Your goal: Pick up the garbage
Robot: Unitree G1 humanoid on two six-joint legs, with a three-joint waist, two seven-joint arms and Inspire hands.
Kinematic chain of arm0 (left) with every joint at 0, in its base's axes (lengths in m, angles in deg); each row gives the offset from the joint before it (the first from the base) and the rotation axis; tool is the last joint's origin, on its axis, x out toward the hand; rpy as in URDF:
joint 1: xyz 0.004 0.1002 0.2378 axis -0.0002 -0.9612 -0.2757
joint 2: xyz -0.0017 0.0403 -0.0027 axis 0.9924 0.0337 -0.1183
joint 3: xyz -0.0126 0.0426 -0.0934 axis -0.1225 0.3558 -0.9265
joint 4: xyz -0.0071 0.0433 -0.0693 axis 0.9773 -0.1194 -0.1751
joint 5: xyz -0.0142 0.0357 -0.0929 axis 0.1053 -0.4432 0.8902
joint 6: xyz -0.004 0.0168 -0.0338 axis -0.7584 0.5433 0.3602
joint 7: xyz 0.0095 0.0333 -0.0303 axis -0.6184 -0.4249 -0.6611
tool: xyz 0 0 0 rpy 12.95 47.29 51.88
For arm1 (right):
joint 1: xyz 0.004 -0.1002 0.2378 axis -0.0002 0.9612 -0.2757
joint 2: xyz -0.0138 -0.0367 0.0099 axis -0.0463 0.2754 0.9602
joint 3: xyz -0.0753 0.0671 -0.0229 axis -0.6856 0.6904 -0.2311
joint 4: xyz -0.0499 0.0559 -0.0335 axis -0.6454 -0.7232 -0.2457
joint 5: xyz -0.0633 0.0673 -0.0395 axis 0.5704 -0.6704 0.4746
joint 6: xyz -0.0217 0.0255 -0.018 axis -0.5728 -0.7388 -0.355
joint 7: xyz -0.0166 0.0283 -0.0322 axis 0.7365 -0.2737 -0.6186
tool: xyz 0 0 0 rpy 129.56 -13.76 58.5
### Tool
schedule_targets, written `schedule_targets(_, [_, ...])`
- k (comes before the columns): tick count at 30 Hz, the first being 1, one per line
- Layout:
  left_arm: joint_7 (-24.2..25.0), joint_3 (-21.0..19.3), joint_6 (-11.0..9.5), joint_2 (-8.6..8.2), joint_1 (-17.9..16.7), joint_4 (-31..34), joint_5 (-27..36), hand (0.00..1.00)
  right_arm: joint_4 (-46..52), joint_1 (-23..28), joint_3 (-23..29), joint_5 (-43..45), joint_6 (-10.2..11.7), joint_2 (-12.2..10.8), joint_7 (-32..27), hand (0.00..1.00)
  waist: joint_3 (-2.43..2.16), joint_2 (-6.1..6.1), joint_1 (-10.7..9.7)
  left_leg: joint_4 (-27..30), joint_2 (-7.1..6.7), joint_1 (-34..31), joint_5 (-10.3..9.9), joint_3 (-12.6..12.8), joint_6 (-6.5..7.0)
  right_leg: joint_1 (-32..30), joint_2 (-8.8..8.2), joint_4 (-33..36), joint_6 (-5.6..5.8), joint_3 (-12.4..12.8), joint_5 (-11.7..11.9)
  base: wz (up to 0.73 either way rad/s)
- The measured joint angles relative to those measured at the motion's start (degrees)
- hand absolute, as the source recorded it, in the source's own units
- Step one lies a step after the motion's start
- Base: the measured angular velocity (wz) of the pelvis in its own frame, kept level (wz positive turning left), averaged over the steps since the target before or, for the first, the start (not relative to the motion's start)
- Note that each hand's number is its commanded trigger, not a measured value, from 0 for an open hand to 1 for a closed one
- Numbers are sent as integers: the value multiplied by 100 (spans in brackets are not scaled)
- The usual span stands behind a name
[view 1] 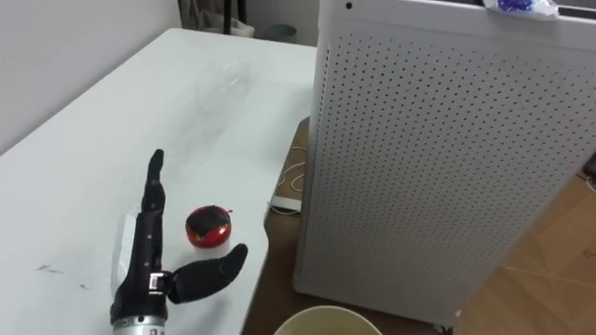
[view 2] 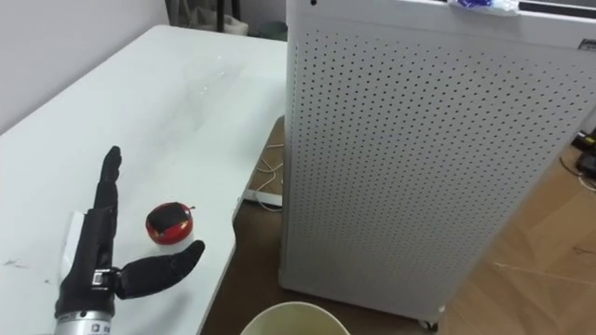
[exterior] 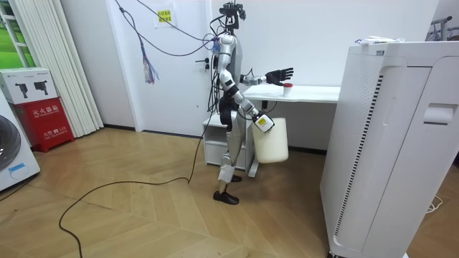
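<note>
Left hand (view 1: 147, 265) spread open over bench (view 1: 93, 140), beside red-lidded garbage (view 1: 208, 226).
Item: small white cup with a red, dark-topped lid, standing on the white bench near its front edge, in the gap between the hand's straight fingers and its spread thumb; contact cannot be told. Left hand: wide, holding nothing, held up over the bench top. Right hand (exterior: 259, 122): lowered at the robot's side against a cream bin (exterior: 272, 140), which hangs clear of the floor; it holds the bin. Bin rim seen below the bench edge in the eye views. Robot: standing upright at the bench end. Adjacent: tall white perforated cabinet (view 1: 438, 158) just right of the bench, a blue-and-white wrapper (view 1: 526, 7) on its top.
</note>
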Motion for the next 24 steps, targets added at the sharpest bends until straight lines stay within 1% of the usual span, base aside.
schedule_targets(4, [144, 20, 91, -7, -20, -33, 48, 0, 56, -7, 11, 144, 0, -9, 122, 100, -2, -6, -29, -37, -2, 3, 0, 1, 0, 11, 3, -1, 0, -8, 0, 0])
schedule_targets(7, [266, 30, 139, -7, -32, -202, 74, 0, 60, -39, 11, 199, -1, -23, 242, 100, 1, -7, -90, -7, -4, 13, 2, -3, -1, 12, 2, -4, 0, -4, 0, 0])
schedule_targets(9, [344, 75, 245, -11, -35, -298, 190, 0, 59, -47, 11, 199, -1, -32, 272, 100, 19, -9, -121, -8, -4, 28, 2, 2, -1, 17, 1, -7, 0, 13, 0, -3])
schedule_targets(12, [391, 111, 352, -10, -34, -319, 310, 0, 59, -48, 11, 199, -11, -35, 284, 100, 46, -15, -140, -18, -4, 30, 2, 6, -1, 13, 1, -9, 0, 16, 0, 0])
schedule_targets(18, [386, 115, 356, -8, -34, -320, 432, 0, 60, -48, 11, 196, -12, -35, 285, 100, 79, 15, -154, -63, 1, 53, 2, 22, -1, 3, 5, -8, 1, 16, 0, -1])
schedule_targets(24, [369, 115, 356, -7, -34, -320, 448, 0, 60, -48, 12, 196, -12, -35, 283, 100, 80, 19, -160, -89, 0, 80, 2, 26, -2, 9, 3, -8, 1, 16, 0, 0])
